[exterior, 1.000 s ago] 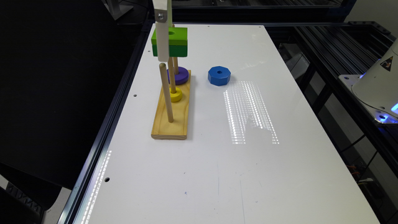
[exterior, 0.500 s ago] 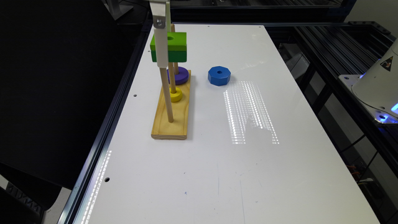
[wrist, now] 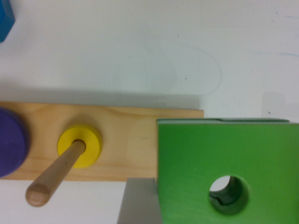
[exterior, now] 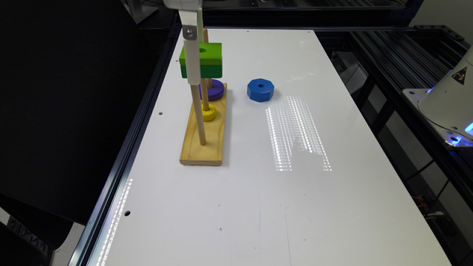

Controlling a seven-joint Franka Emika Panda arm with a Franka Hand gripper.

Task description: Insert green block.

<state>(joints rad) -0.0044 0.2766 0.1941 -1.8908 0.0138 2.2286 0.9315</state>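
The gripper (exterior: 193, 70) holds the green block (exterior: 201, 60) up in the air, above the wooden base (exterior: 203, 133) and its sticks. One grey finger (wrist: 138, 200) presses the block's side, but the other is hidden. The blue piece (wrist: 4, 18) is cut off at the wrist view's edge.
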